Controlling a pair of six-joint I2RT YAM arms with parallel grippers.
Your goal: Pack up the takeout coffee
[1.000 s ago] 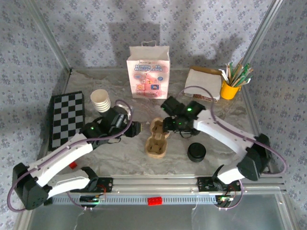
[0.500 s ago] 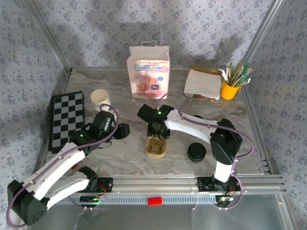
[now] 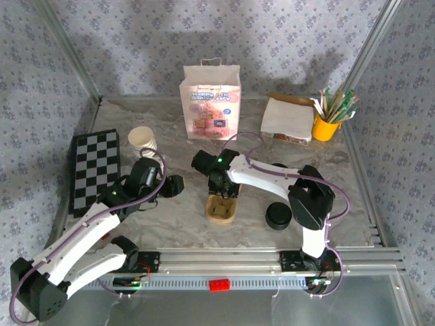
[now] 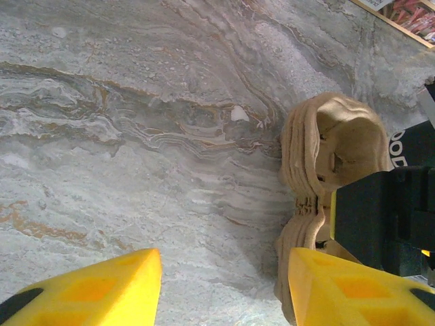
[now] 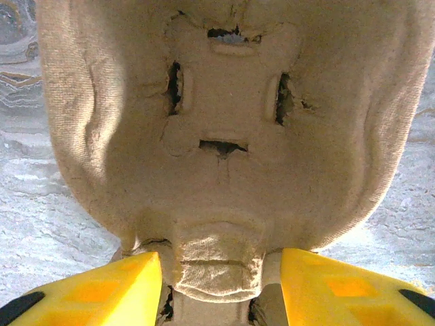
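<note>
A cream paper cup stands at the back left, beside the checkerboard. The flat round black lid lies on the table right of the brown pulp cup carrier. My right gripper hangs over the carrier's far half. In the right wrist view it is open, with its yellow fingers on either side of the carrier's narrow middle ridge and a small gap on each side. My left gripper is open over bare table left of the carrier, with nothing between its fingers.
A white paper bag stands upright at the back centre. A stack of napkins and a yellow cup of sticks sit at the back right. A checkerboard lies along the left edge.
My right arm has swung left and set its open fingers down over the carrier's far half. My left gripper has drawn back to the left, away from the carrier.
</note>
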